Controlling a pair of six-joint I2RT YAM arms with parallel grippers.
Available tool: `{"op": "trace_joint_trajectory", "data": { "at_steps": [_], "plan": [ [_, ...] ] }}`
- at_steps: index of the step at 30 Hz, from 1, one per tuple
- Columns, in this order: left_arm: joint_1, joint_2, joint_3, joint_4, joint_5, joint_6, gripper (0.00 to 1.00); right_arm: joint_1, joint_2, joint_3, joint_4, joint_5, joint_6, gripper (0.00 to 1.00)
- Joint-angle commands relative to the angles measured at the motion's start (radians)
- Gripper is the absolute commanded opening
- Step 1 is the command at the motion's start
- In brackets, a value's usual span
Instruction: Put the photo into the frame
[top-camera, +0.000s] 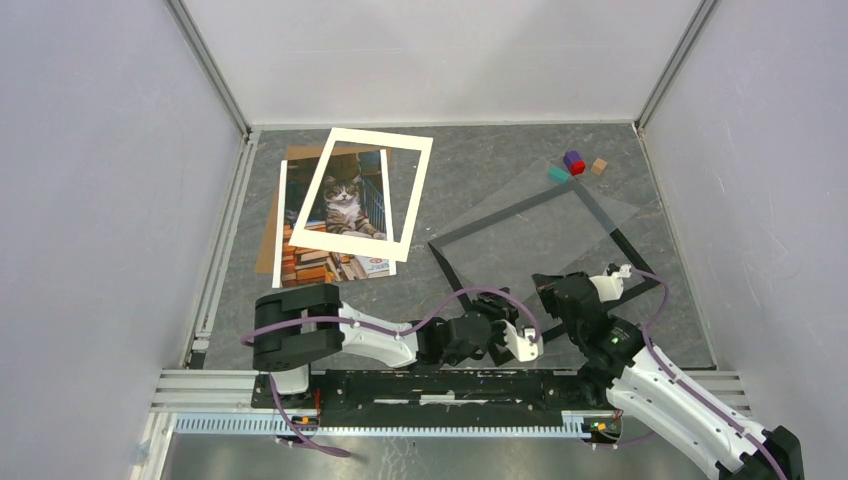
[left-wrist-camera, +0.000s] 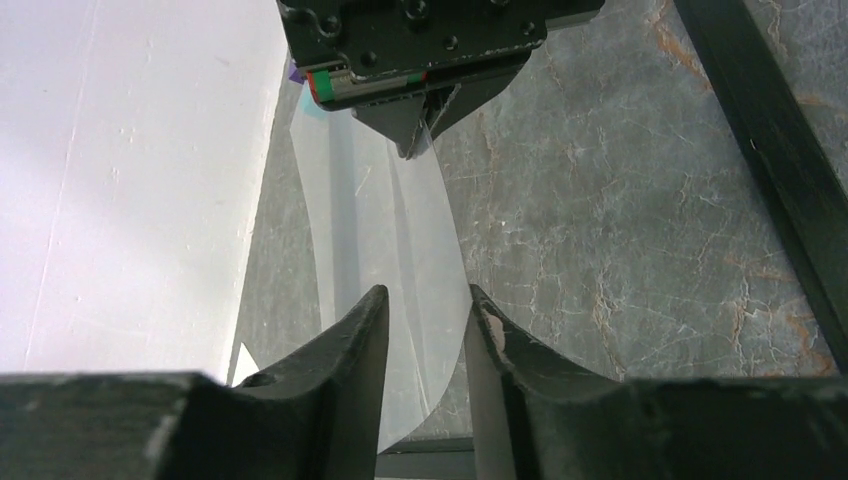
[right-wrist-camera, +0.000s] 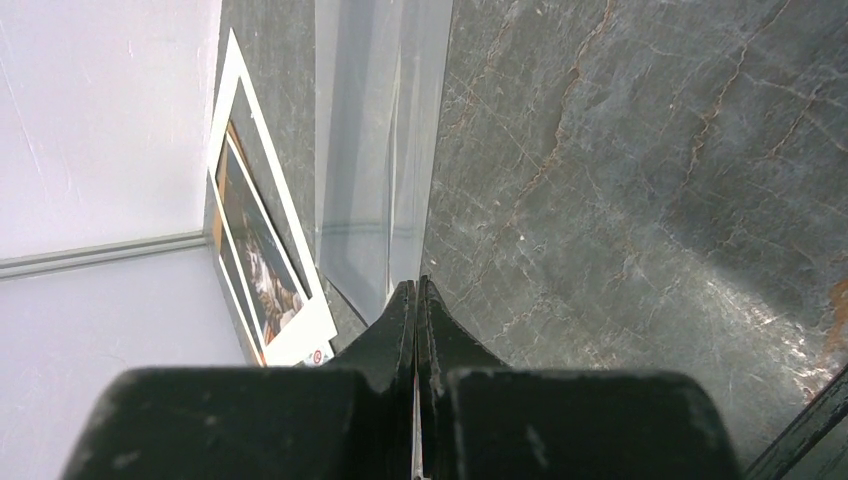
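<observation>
We are seeing a grey-and-white tabby in the photo (top-camera: 345, 205) and a cream mat (top-camera: 408, 198). The frame (top-camera: 503, 214) is showing black on the grey, rust-veined worktop (top-camera: 480, 165).
</observation>
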Motion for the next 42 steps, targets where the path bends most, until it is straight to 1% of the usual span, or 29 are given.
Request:
{"op": "trace_joint_trajectory", "data": {
  "at_steps": [1,2,3,4,5,6,7,10,13,16,18,21,24,27,28,30,32,34,35,37,39,42],
  "plan": [
    [-0.001,0.020,0.042,0.073,-0.027,0.022,0.36,0.004,-0.009,0.040,-0.003,0.000,0.003,0.00],
    [-0.002,0.021,0.045,0.067,-0.028,0.017,0.30,0.003,-0.010,0.040,-0.009,0.000,0.000,0.00],
    [-0.002,0.024,0.051,0.051,-0.033,0.010,0.23,0.004,-0.009,0.040,-0.014,0.004,-0.002,0.00],
    [-0.002,0.027,0.055,0.037,-0.041,0.002,0.14,0.004,-0.013,0.040,-0.022,0.013,-0.006,0.00],
    [-0.002,0.029,0.058,0.027,-0.053,-0.014,0.03,0.004,-0.016,0.039,-0.027,0.023,-0.011,0.03],
    [-0.002,0.031,0.054,0.030,-0.060,-0.027,0.02,0.004,-0.021,0.037,-0.029,0.037,-0.025,0.05],
    [-0.002,0.032,0.043,0.049,-0.066,-0.035,0.02,0.004,-0.024,0.036,-0.033,0.050,-0.039,0.11],
    [-0.002,0.013,0.011,0.095,-0.092,-0.063,0.02,0.003,-0.025,0.040,-0.062,0.094,-0.087,0.32],
    [-0.002,-0.011,-0.019,0.112,-0.081,-0.082,0.02,0.002,-0.029,0.059,-0.067,0.145,-0.177,0.52],
    [-0.002,-0.035,-0.032,0.106,-0.080,-0.116,0.02,-0.014,-0.029,0.075,-0.035,0.164,-0.265,0.63],
    [-0.002,-0.051,-0.036,0.105,-0.079,-0.132,0.02,-0.049,-0.020,0.079,-0.006,0.135,-0.323,0.70],
    [-0.001,-0.060,-0.031,0.091,-0.086,-0.142,0.02,-0.144,0.022,0.077,0.022,0.003,-0.374,0.77],
    [0.000,-0.073,-0.033,0.091,-0.096,-0.146,0.02,-0.236,0.054,0.063,0.027,-0.083,-0.405,0.85],
    [0.001,-0.083,-0.033,0.076,-0.085,-0.162,0.02,-0.350,0.068,0.044,0.101,-0.190,-0.472,0.87],
    [0.000,-0.086,-0.032,0.071,-0.081,-0.166,0.02,-0.392,0.073,0.035,0.136,-0.234,-0.500,0.86],
    [-0.001,-0.089,-0.027,0.063,-0.078,-0.183,0.02,-0.464,0.093,0.034,0.155,-0.324,-0.500,0.84],
    [-0.001,-0.086,-0.012,0.038,-0.085,-0.192,0.02,-0.528,0.116,0.023,0.180,-0.441,-0.466,0.79],
    [-0.001,-0.088,-0.010,0.034,-0.082,-0.198,0.02,-0.575,0.135,0.005,0.226,-0.517,-0.421,0.72],
    [0.000,-0.087,-0.010,0.032,-0.078,-0.200,0.02,-0.587,0.143,0.000,0.245,-0.535,-0.406,0.71],
    [0.000,-0.084,-0.006,0.024,-0.077,-0.205,0.02,-0.599,0.159,0.014,0.229,-0.533,-0.384,0.68],
    [-0.002,-0.085,-0.007,0.023,-0.076,-0.209,0.02,-0.601,0.172,0.036,0.175,-0.504,-0.363,0.67],
    [-0.001,-0.093,-0.008,0.021,-0.071,-0.216,0.02,-0.602,0.177,0.040,0.177,-0.487,-0.345,0.65]
  ]
}}
